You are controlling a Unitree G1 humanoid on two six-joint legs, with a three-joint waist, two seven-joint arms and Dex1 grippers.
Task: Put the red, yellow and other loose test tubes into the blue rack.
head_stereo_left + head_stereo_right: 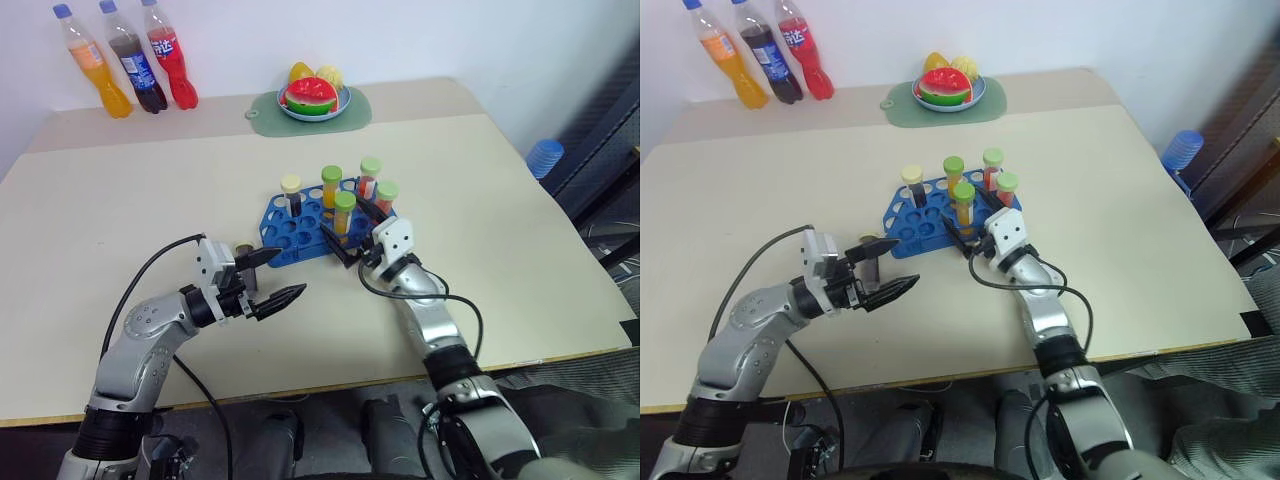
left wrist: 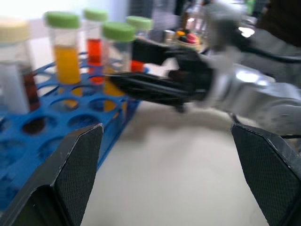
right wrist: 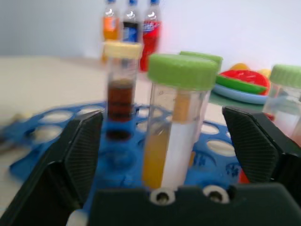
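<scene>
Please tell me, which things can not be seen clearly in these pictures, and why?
- Small dark thing by the rack: left gripper hides most of it in the eye views.
- Bottle labels: too small to read.
- Front yellow tube bottom: right gripper body covers it in the right wrist view.
- Blue object beside the table: cut off by the table edge.

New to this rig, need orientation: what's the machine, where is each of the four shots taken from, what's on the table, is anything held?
It is a two-armed humanoid robot. Two pictures come from its head, looking down over the arms; the other two sit on its wrists, looking along each claw.

On the table stands a blue rack with capped test tubes upright in its holes. At the far edge are three soda bottles and a fruit plate on a green mat.

The left claw is open beside the rack. The right claw is open around a yellow tube, gripping nothing.
</scene>
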